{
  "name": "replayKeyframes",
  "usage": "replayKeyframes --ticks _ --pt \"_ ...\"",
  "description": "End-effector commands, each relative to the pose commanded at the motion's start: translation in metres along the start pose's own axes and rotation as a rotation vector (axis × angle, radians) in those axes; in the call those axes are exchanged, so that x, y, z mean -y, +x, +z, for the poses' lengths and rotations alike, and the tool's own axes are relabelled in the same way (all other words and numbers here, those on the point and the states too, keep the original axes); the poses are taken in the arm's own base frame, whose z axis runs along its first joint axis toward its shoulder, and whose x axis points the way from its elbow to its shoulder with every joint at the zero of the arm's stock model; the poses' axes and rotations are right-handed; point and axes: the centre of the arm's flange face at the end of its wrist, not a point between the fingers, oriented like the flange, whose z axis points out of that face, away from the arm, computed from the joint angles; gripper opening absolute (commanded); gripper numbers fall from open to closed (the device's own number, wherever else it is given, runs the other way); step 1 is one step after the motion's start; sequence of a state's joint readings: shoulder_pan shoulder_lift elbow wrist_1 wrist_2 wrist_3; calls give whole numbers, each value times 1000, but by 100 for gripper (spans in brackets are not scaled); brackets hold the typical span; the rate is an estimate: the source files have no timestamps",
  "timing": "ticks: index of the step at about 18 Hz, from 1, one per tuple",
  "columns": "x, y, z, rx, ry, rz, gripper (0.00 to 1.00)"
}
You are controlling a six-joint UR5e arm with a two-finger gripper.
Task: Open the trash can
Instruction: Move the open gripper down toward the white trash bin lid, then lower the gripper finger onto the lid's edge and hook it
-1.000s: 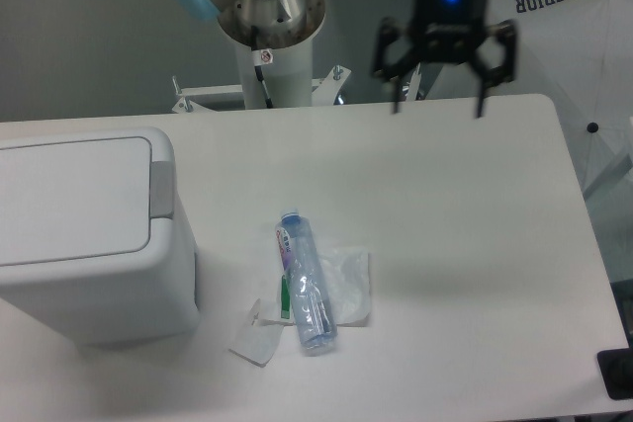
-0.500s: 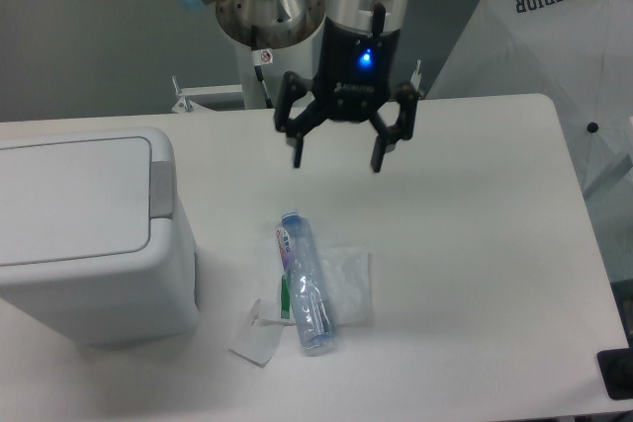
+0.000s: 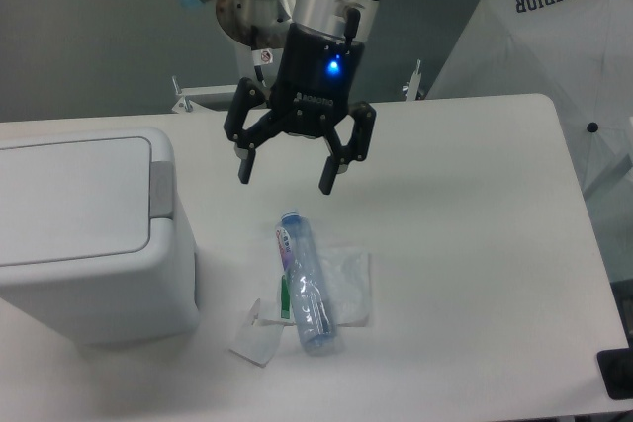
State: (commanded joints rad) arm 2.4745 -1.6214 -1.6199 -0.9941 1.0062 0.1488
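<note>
Trash can (image 3: 84, 234): I see it at the left edge of the frame on the table (image 3: 475, 244), lid flat and closed, grey tab on its right side. Gripper (image 3: 284, 174): I have it above centre frame, fingers spread wide and empty, apart from the can. Bottle (image 3: 305, 282): lying on clear wrapping below the gripper, lower centre.

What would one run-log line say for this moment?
hand: open, empty, above table | large white boxy plastic trash can: lid shut | clear plastic water bottle: lying on table
</note>
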Motion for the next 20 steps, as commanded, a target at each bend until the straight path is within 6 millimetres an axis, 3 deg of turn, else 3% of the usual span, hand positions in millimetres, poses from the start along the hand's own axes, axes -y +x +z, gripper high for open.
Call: replayKeyframes --ticks 4,20 --pt "-9 7 17 -11 -24 9 100" --pt "-36 26 44 -38 -60 42 100"
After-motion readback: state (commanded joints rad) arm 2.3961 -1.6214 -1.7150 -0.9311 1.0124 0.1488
